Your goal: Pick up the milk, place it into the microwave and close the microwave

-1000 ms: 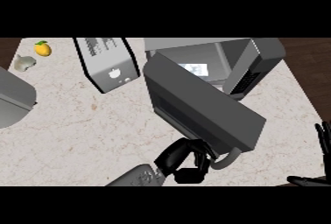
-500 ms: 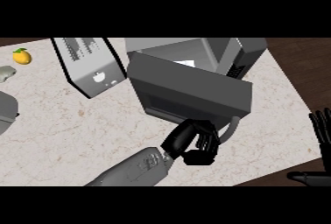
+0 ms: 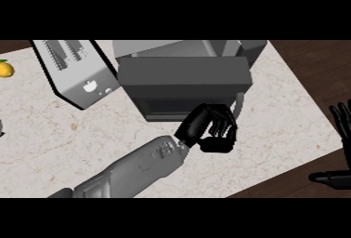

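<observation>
Milk is not showing anywhere, possibly sitting inside the microwave. Left hand, fingers curled, is pressing at the door's handle; sliding off could be leaving it ajar. Right hand is resting released at the right edge.

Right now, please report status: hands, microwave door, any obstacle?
Left hand fingers curled at grey microwave door handle. Right hand resting open at right edge. Milk not visible. Nothing in the way.
</observation>
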Motion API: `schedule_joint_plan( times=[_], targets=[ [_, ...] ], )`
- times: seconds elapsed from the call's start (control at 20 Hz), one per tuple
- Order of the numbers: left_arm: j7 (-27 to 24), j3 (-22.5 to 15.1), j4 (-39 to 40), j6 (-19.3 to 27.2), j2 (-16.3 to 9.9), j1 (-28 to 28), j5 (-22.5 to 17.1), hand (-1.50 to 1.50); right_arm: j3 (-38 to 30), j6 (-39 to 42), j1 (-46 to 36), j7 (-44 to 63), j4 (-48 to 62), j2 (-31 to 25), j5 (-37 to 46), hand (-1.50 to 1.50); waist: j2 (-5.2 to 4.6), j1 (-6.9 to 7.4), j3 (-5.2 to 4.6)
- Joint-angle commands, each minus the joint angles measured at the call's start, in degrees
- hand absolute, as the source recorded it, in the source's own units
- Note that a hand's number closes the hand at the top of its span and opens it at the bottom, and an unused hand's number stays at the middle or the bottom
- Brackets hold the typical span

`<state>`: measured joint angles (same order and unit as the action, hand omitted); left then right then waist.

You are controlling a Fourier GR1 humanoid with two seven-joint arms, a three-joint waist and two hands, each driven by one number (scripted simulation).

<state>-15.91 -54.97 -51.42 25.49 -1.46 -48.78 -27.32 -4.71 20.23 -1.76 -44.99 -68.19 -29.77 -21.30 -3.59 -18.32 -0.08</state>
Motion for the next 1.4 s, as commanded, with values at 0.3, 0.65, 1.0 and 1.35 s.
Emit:
schedule_joint_plan(
  times=[0.3,0.65,1.0,1.35],
  targets=[
    [0.1,2.2,3.4,2.0,1.4,-8.8,-4.7,1.50,1.0,5.1,-4.2,1.9,-2.1,-1.7,-3.3,-1.50,-1.25,-3.27,0.18],
    [0.4,3.6,6.3,3.1,1.4,-13.2,-7.1,1.50,3.8,9.4,-6.2,3.8,-4.7,-3.0,-4.7,-1.50,-1.83,-4.83,0.38],
    [0.3,4.8,8.4,3.0,1.4,-16.7,-10.0,1.50,5.7,11.9,-8.0,6.9,-7.5,-5.7,-5.2,-1.50,-2.35,-6.42,0.40],
    [-0.6,3.3,8.0,3.5,1.4,-16.9,-11.4,1.50,11.8,17.5,-11.0,7.7,-15.2,-8.5,-2.6,1.50,-1.89,-5.95,0.48]
  ],
)
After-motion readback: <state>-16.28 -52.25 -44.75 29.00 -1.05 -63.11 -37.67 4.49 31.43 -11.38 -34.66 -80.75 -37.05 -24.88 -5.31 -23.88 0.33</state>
